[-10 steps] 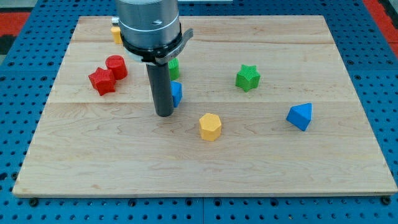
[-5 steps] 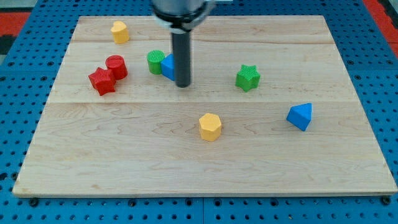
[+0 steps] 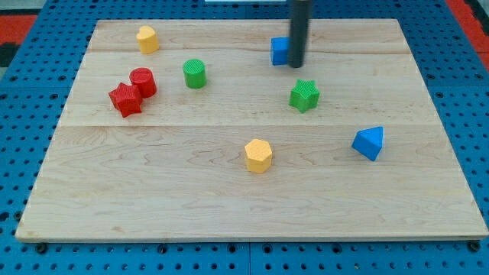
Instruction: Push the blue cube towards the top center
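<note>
- Camera view, the only one: my tip (image 3: 295, 66) is down on the bench (image 3: 229, 206), pressed against the right side of the blue cube (image 3: 280, 50). The rod hides part of the cube.
- The cube sits near the bench's top edge, a little right of centre as the view shows it, so I judge the push close to finished.
- No jaws on this arm, only the bare rod, so nothing is clenched or released; it touches and shoves.
- To finish well, I would nudge the cube slightly toward the view's left and a touch upward, keeping the tip square on the cube's face so it does not spin off sideways.
- The push should be short: the top edge is near, and a long stroke could send the cube off the bench.
- Below and just right of the tip stands the green star (image 3: 304, 95), near but apart, out of the line of a leftward push.
- Well left of the tip are the green cylinder (image 3: 194, 73), the red cylinder (image 3: 142, 82) and the red star (image 3: 125, 99), those two touching, and the yellow block (image 3: 147, 38) up in the corner.
- Well below the tip lies a yellow hexagon (image 3: 258, 156); lower right sits a blue pyramid-like block (image 3: 368, 142).
- Writing: I can read no brand, label or lettering anywhere.
</note>
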Available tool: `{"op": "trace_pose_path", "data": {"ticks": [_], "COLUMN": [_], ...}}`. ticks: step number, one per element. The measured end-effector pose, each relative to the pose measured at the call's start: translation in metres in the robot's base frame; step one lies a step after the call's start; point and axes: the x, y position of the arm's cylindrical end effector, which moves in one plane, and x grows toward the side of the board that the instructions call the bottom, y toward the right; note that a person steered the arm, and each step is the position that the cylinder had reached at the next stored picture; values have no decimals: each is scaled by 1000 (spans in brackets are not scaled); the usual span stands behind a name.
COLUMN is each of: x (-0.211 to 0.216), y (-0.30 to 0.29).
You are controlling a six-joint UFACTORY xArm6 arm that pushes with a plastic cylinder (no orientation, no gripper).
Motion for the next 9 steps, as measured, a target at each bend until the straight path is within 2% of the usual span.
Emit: {"op": "trace_pose_path", "data": {"ticks": [1, 2, 3, 5, 6, 7, 9], "x": [-14, -15, -13, -13, -26, -10, 133], "y": [-1, -75, -58, -88, -103, -60, -123]}}
